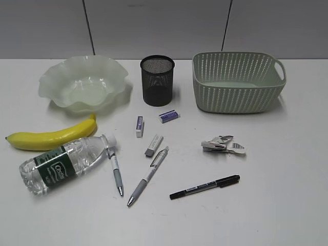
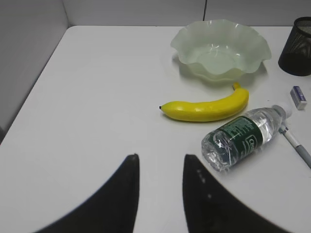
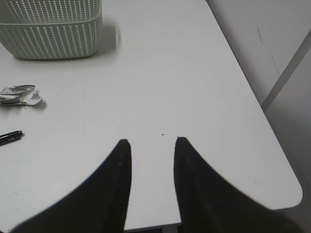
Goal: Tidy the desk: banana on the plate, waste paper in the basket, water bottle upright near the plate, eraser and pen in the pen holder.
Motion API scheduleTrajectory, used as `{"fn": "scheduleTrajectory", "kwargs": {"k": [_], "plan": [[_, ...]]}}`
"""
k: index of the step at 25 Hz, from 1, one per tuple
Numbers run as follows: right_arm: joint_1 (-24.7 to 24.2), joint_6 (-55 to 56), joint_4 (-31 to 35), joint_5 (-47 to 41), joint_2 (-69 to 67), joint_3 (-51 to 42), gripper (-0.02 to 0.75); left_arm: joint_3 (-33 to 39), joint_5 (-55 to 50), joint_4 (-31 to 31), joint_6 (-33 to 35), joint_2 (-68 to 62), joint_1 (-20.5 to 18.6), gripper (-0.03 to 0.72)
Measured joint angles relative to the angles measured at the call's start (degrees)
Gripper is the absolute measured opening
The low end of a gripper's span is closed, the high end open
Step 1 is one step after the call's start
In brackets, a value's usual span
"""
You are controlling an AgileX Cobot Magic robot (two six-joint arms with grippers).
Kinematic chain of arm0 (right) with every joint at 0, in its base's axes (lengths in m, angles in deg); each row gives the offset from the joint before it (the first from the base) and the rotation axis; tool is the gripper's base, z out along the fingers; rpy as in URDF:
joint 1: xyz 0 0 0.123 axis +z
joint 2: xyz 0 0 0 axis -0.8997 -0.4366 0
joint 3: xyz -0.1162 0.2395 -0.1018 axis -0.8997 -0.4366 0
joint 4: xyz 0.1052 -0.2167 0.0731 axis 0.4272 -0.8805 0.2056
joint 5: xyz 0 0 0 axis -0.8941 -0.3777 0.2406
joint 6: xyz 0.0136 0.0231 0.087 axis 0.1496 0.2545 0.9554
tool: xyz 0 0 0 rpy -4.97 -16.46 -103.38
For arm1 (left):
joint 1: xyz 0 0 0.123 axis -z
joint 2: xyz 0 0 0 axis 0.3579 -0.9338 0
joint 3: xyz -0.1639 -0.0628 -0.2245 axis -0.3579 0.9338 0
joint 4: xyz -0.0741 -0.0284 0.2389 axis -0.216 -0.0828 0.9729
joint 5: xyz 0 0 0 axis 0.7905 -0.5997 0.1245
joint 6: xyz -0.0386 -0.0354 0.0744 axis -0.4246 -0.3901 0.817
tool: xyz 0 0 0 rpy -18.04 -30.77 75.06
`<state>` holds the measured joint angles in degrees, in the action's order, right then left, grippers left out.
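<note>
Lying beyond left jaws, banana

yellow banana, black mesh pen holder, sage-green basket

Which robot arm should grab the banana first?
The left arm, probably. Its tool is open with the banana just ahead, beside the plate. The right tool sees only the basket, waste paper and the end of a black marker.
</note>
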<state>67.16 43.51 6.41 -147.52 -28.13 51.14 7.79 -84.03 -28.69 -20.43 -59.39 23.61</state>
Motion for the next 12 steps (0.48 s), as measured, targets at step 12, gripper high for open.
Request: {"fn": "scheduleTrajectory", "kwargs": {"k": [12], "plan": [[0.0,0.0,0.0,0.0,0.0,0.0,0.256,0.0,0.0,0.0,0.0,0.0,0.0,0.23]]}}
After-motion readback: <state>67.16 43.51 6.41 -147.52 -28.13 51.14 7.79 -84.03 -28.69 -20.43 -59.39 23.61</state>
